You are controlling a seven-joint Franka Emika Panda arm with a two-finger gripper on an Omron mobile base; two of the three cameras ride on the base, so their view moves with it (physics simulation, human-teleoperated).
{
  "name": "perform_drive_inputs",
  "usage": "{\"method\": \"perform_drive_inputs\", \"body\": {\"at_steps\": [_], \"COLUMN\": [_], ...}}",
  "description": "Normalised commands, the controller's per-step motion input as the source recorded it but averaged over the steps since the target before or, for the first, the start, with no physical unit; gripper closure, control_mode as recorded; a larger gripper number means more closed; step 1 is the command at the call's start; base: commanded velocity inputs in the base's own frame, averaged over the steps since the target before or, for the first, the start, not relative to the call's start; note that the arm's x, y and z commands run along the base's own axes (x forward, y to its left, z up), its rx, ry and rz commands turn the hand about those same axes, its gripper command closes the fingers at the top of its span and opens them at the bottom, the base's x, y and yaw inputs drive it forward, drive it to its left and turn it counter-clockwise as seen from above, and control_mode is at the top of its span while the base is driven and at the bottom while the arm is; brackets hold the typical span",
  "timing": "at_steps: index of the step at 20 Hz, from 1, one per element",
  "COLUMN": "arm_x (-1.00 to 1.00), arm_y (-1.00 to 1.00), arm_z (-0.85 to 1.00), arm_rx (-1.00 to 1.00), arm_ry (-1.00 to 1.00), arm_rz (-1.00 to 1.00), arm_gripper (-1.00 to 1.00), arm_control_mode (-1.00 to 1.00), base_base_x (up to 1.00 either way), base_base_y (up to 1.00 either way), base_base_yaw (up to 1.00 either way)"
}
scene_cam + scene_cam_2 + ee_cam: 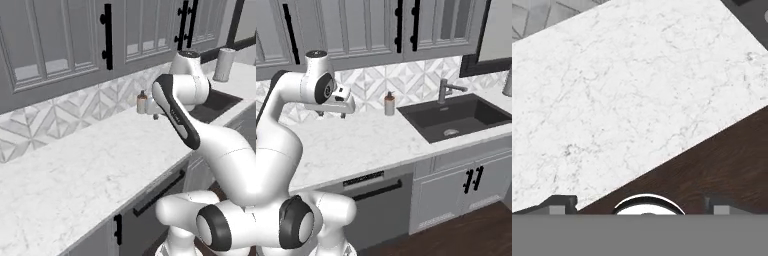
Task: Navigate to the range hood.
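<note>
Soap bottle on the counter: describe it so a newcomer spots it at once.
Start at the black sink set into the white marble counter. Just left of it, against the patterned backsplash, stands the small brown soap bottle, about as tall as the metal faucet.

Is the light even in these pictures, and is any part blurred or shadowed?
Left base view: soft, even light on the marble counter, slightly blurred. Right base view: the black sink is dark, with a pale gleam at its drain. Hand view: sharp marble veins, no hard shadows.
</note>
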Motion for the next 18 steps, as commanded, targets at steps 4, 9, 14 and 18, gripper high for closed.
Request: {"method": "perform_drive_inputs", "body": {"at_steps": [4, 9, 14, 18], "arm_x": [0.0, 0.0, 0.0, 0.0], "arm_y": [0.0, 0.0, 0.0, 0.0], "arm_z": [0.0, 0.0, 0.0, 0.0], "arm_rx": [0.0, 0.0, 0.0, 0.0], "arm_ry": [0.0, 0.0, 0.0, 0.0], "arm_rz": [0.0, 0.0, 0.0, 0.0], "arm_gripper": [-1.0, -1.0, -1.0, -1.0], "arm_control_mode": [1.0, 1.0, 1.0, 1.0], "base_base_x": [0.0, 0.0, 0.0, 0.0], "base_base_y": [0.0, 0.0, 0.0, 0.0], "base_base_yaw": [-0.74, -0.65, -0.69, -0.75]}}
